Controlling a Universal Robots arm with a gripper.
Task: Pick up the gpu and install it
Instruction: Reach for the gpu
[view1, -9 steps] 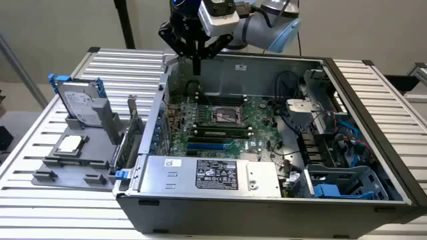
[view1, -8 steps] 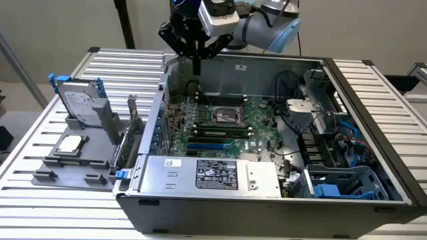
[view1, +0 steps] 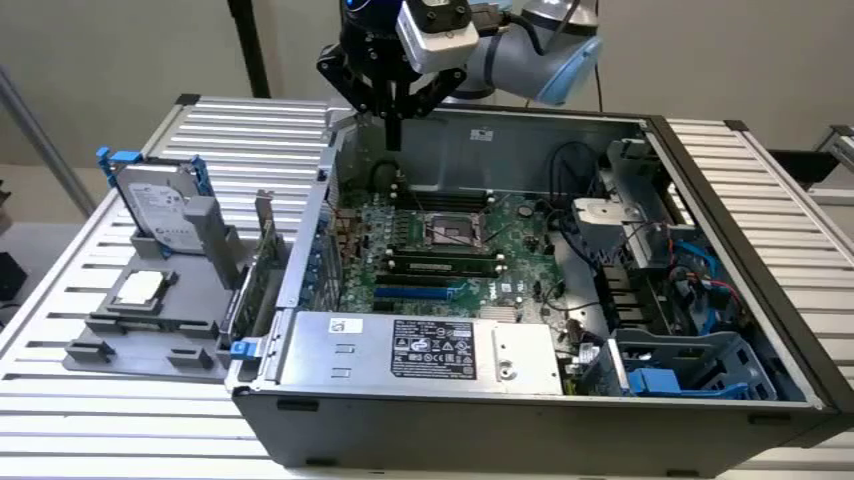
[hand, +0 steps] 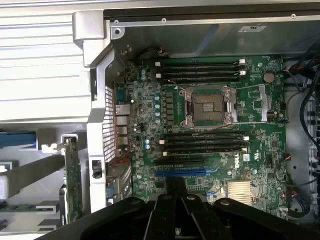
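Observation:
The gpu (view1: 263, 250) stands on edge in a grey holder just outside the case wall on the exterior view's left, with its silver bracket uppermost. From the wrist I see it as a thin green-edged card (hand: 72, 182) beside the case's perforated rear panel. My gripper (view1: 394, 135) hangs over the back left corner of the open case, fingers pointing down and shut with nothing between them. Its black body and joined fingers (hand: 175, 187) sit above the motherboard (hand: 210, 125), close to the blue expansion slot (hand: 187, 172). The gpu is well apart from the gripper.
The grey holder (view1: 134, 335) also carries a silver hard drive with blue rails (view1: 160, 205) and a small square CPU chip (view1: 140, 288). Inside the case (view1: 534, 400) are the power supply (view1: 414, 350), cables and a blue drive bay (view1: 667, 380).

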